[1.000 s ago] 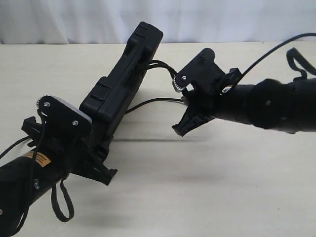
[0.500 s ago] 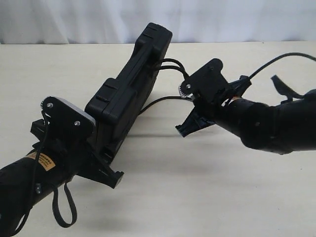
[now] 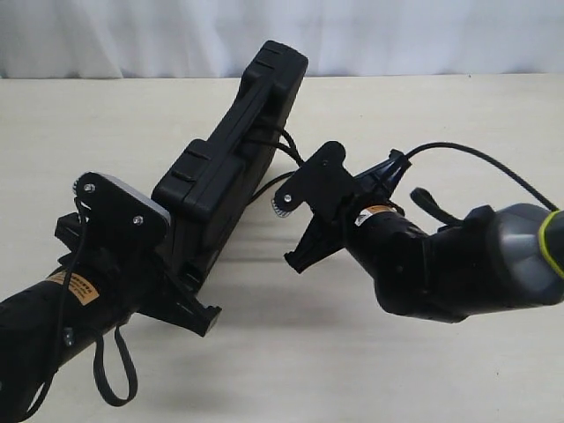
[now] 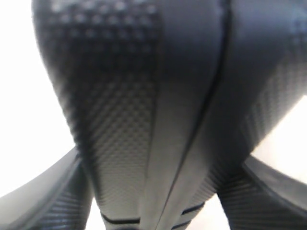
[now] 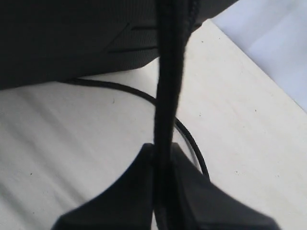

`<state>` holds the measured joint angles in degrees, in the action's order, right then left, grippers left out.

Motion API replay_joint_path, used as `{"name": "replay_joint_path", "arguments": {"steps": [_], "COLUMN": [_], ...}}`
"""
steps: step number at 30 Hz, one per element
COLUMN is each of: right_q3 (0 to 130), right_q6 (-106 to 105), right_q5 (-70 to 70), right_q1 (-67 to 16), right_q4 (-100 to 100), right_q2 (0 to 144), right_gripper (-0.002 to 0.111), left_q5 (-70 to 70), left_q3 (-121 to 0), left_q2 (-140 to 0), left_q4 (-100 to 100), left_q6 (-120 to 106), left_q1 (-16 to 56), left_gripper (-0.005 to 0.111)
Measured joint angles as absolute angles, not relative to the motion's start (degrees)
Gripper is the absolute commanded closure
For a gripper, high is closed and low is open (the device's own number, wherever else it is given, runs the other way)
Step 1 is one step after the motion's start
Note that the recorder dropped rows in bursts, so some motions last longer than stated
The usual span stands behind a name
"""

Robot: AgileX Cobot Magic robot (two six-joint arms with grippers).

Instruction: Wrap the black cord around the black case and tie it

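Observation:
The black case is held up off the table, tilted. My left gripper is shut on the case's near end. In the left wrist view the case fills the space between both fingers. My right gripper hangs just right of the case, shut on the black cord. In the right wrist view the cord runs taut from the right gripper up to the case. A second strand curves over the table beneath it.
The cream table stretches to the right and front of the arms. A white backdrop closes the far edge. The right arm's thin cable arches above its wrist. A strap loop hangs under the left arm.
The right gripper has swung left and lower, closer to the case, keeping hold of the cord, whose strands now lie shorter beside the case. The left gripper and case shifted slightly right, then held still.

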<state>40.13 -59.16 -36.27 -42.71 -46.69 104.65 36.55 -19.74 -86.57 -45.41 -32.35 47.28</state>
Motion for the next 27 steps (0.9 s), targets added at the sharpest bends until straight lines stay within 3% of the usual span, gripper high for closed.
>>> {"name": "replay_joint_path", "arguments": {"steps": [22,24,27], "right_q3": [46.8,46.6,44.3], "right_q6": [-70.7,-70.7,-70.7], "right_q5": [-21.0,-20.1,-19.7], "right_q1": [-42.7,-42.7,-42.7], "right_q4": [-52.9,-53.3,-54.4], "right_q2": [98.4,97.0,94.0], "right_gripper": [0.104,0.104,0.104], "left_q5": [34.4,34.4,34.2], "left_q3": [-19.7,-19.7,-19.7], "left_q2": [-86.6,-86.6,-86.6], "left_q4": [-39.9,-39.9,-39.6], "left_q6": [-31.3,-31.3,-31.4], "left_q1": [47.2,47.2,47.2], "left_gripper": [0.106,0.103,0.086]}}
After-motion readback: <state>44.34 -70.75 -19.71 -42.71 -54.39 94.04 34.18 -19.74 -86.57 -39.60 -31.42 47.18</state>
